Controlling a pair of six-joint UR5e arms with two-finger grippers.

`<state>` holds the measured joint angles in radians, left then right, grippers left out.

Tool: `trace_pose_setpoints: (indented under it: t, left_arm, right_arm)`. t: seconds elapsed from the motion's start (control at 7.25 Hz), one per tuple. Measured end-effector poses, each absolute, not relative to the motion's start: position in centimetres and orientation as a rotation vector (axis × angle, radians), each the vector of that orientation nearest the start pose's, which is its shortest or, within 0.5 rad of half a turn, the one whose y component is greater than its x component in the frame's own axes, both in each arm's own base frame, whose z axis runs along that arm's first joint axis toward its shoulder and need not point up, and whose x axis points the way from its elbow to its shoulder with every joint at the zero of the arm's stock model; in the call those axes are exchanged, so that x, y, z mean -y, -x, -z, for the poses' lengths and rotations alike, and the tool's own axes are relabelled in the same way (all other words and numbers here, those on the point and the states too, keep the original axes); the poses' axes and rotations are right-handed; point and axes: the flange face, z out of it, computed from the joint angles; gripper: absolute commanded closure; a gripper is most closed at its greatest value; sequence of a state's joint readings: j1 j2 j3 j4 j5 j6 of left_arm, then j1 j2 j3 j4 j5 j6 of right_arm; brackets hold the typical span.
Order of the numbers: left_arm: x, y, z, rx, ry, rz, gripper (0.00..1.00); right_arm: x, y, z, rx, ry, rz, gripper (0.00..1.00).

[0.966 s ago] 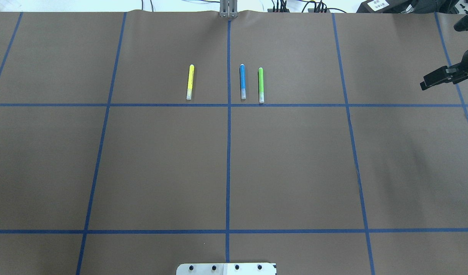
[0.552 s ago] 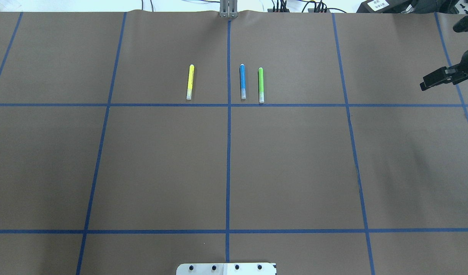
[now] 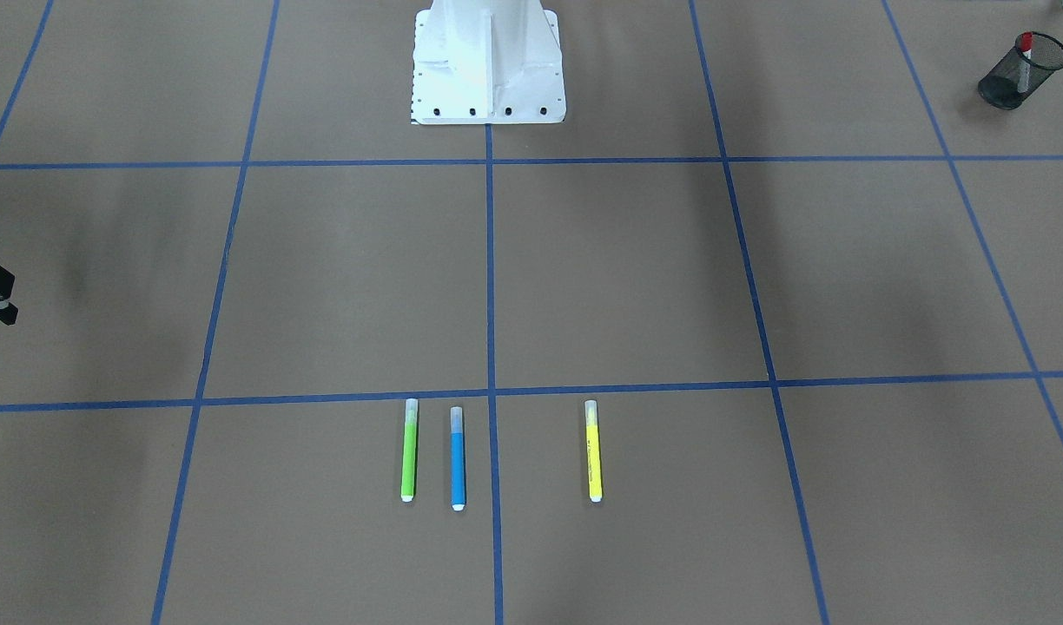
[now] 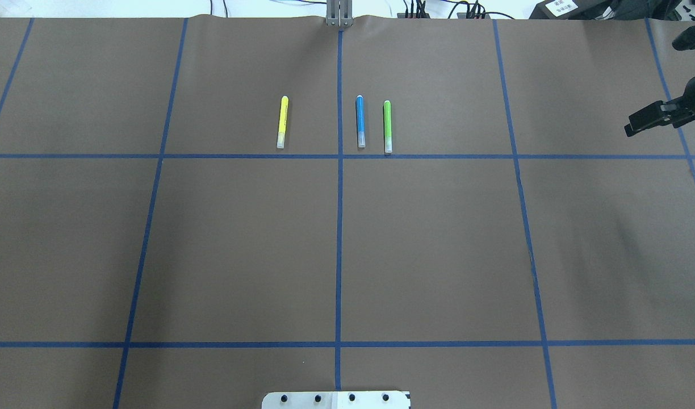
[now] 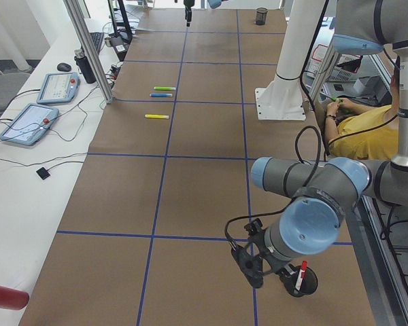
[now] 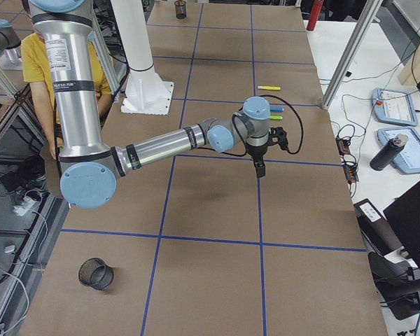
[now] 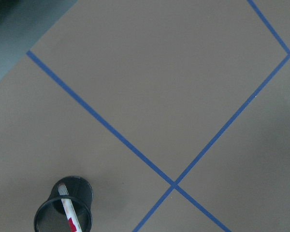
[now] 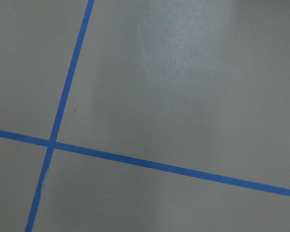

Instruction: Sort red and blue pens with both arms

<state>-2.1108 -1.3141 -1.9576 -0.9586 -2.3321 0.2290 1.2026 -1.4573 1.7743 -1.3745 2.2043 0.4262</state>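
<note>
The table is covered with a matt brown paper sheet (image 4: pixel 239 238), smooth over most of its face and slightly rippled at the table's far edge. It is crossed by blue tape lines (image 4: pixel 339 255) with a faint sheen. The blue-barrelled marker (image 4: pixel 360 119), the green-barrelled marker (image 4: pixel 387 125) and the yellow-barrelled marker (image 4: pixel 283 119) are seen as smooth plastic, each with a frosted translucent cap. A black cup (image 7: pixel 82 191) is made of open wire mesh, and the white-barrelled marker with red cap (image 7: pixel 66 209) in it is smooth plastic. The white pedestal base (image 3: pixel 488 78) is finished in glossy paint. The right arm (image 6: pixel 161 145) is built of brushed silver metal tubing with smooth pale blue joint caps.
</note>
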Motion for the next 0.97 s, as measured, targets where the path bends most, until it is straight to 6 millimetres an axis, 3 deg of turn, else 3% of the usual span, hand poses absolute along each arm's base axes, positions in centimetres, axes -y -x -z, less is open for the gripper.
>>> trace_pose_setpoints:
  t: [0.28,0.55,0.69,0.97]
  left_arm:
    - [32.4,18.3,-59.8,-0.786,-0.013,0.193,0.00]
    - [37.4,14.7,-56.8,-0.762,-0.095,0.022,0.00]
    - [39.1,13.3,-55.6,-0.765,-0.146,-0.043,0.00]
    - [41.0,11.8,-54.8,-0.780,-0.223,-0.112,0.00]
  right_arm:
    - [53.6,13.2,-48.3,0.768,-0.203,0.085,0.00]
    - [53.5,14.5,-47.1,0.788,-0.189,0.059,0.00]
    - [53.8,16.0,-45.6,0.809,-0.180,0.037,0.00]
    - [54.5,20.9,-40.9,0.865,-0.145,-0.030,0.00]
